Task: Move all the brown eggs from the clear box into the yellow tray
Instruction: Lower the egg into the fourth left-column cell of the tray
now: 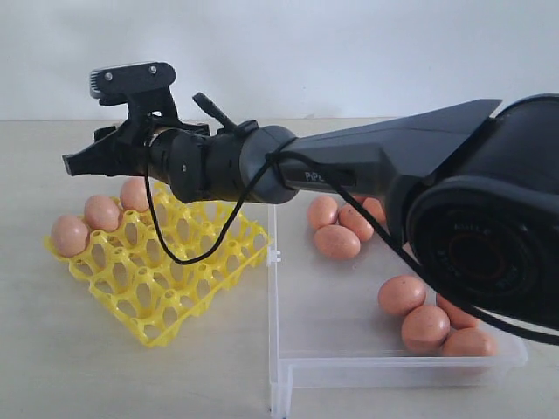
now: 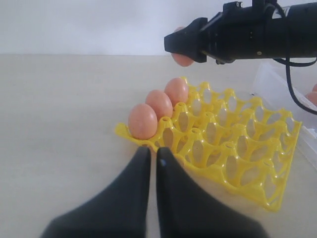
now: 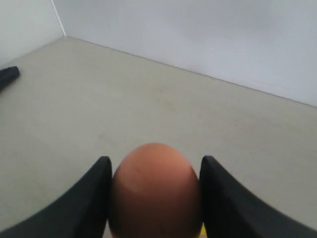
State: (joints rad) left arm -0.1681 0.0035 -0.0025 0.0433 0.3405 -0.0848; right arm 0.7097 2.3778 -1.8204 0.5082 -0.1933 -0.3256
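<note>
— While held above the yellow tray (image 1: 166, 297), how is the item listed?

— Item 1: brown egg (image 3: 154, 191), clamped between the widely spread jaws of the right gripper (image 1: 83, 160), presumably for lowering into a cup. Item 2: three eggs (image 1: 102, 212) seated along the tray's ten o'clock edge; to be avoided. Item 3: loose eggs (image 1: 336, 240) in the clear box (image 1: 288, 371), three o'clock of the tray. Item 4: left gripper (image 2: 152, 151), closed, empty, beside a tray corner.

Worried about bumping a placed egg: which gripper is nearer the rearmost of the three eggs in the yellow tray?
Right. The right gripper hangs above that egg, holding another egg; the left gripper sits beyond the row's opposite end.
</note>
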